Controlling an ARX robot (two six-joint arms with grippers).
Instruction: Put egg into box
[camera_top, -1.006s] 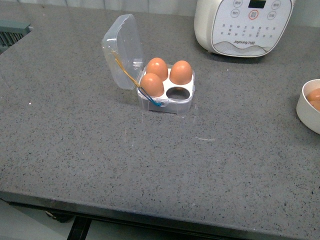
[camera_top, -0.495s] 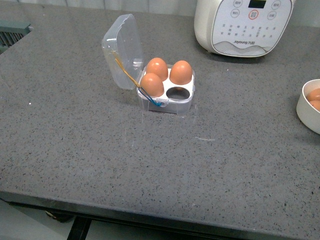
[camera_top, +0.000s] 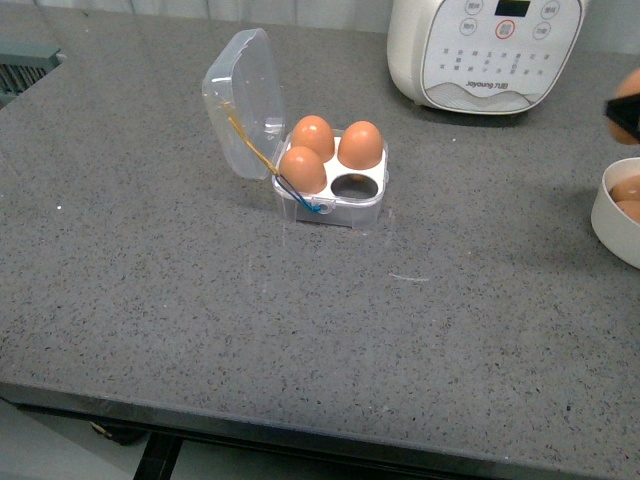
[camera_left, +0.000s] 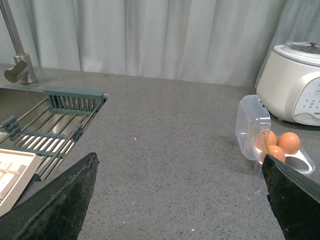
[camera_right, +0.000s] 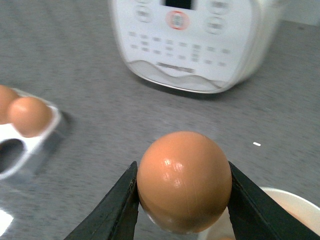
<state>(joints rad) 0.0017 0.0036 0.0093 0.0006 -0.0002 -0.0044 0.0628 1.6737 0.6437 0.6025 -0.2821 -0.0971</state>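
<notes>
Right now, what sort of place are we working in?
Probably a kitchen: a speckled grey countertop, a tap beside a drain rack, and a white button-panel cooking appliance.

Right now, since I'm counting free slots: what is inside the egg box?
Three orange-brown eggs sit inside the box; its near-right hole is empty. What lies beneath the eggs is covered.

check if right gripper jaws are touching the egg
Touching. In the right wrist view the right gripper has its jaws pressed against both sides of the egg.
</notes>
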